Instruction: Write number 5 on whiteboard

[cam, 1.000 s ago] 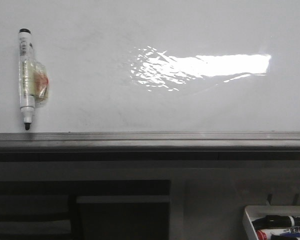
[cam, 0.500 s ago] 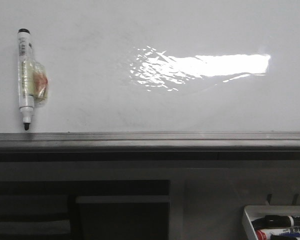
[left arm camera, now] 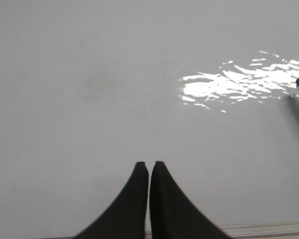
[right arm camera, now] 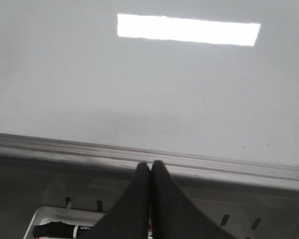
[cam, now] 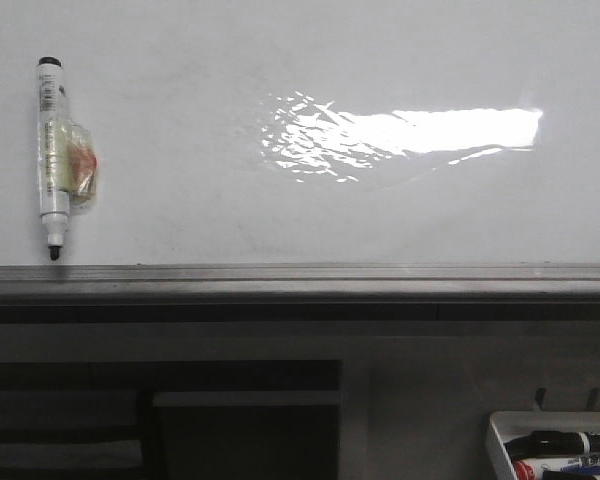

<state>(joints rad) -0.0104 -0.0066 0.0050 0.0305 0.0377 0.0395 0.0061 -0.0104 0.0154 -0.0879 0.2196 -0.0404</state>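
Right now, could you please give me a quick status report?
Both claws shut, empty: left claw, right claw. Whiteboard blank, no 5 yet. Marker stuck on board, untouched. Nothing in the way.

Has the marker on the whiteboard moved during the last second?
No. In the front view the marker hangs at the same place on the whiteboard, its tip just above the grey rail, as before.
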